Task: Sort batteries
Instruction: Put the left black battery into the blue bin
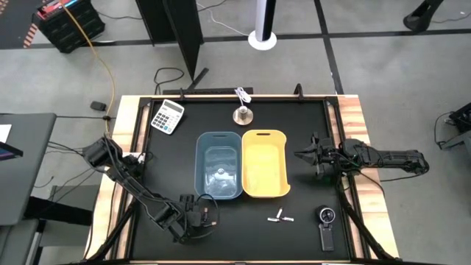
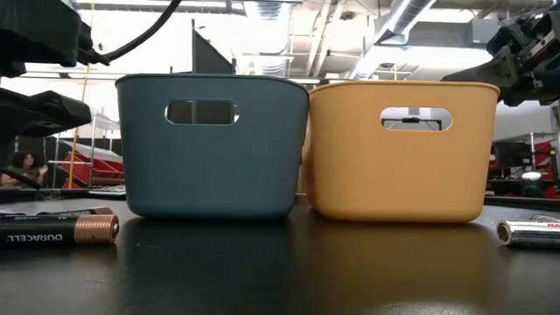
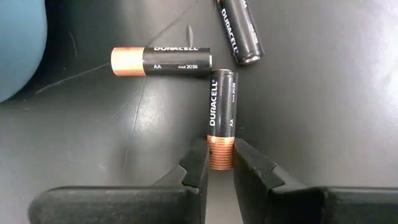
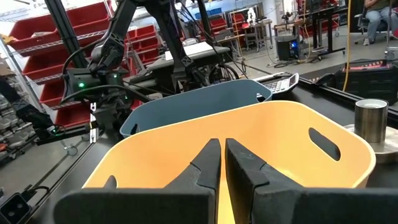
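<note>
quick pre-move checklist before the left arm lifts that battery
1. Left gripper on target: ok, its fingers flank the copper end of the upright Duracell battery.
2. Grip closed firmly: cannot tell, the fingers sit right against the battery but the squeeze is not visible.
3. Neighbouring batteries clear: not ok, the sideways battery lies close to the held one's far end, and a third battery lies just beyond, so a lift may nudge them.
4. Blue bin open to receive: ok, nothing covers it.
5. Yellow bin open: ok.
6. Right gripper out of the way: ok, it hangs at the yellow bin's far side, fingers nearly together, holding nothing.
</note>
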### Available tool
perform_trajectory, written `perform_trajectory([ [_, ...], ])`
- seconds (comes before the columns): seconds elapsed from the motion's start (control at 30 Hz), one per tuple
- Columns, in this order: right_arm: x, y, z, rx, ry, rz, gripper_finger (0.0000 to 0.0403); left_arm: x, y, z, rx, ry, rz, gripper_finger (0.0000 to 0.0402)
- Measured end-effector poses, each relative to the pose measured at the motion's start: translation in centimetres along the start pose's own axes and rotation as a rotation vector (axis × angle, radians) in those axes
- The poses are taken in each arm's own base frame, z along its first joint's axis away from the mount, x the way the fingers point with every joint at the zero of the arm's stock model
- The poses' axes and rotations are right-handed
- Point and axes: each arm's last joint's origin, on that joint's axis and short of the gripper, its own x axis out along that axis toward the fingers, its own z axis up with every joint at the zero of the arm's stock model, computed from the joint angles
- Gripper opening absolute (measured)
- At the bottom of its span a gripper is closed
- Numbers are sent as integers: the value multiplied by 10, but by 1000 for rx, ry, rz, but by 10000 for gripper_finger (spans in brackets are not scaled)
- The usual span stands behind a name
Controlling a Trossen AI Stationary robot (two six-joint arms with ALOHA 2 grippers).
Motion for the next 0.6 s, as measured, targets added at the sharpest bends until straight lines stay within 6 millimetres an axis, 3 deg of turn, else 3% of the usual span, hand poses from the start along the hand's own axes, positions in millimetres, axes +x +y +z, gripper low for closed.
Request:
perform_trajectory([
  [0.6, 0, 0, 0, 0, 0, -1, 43, -5, 2, -2, -14, 26, -3, 41],
])
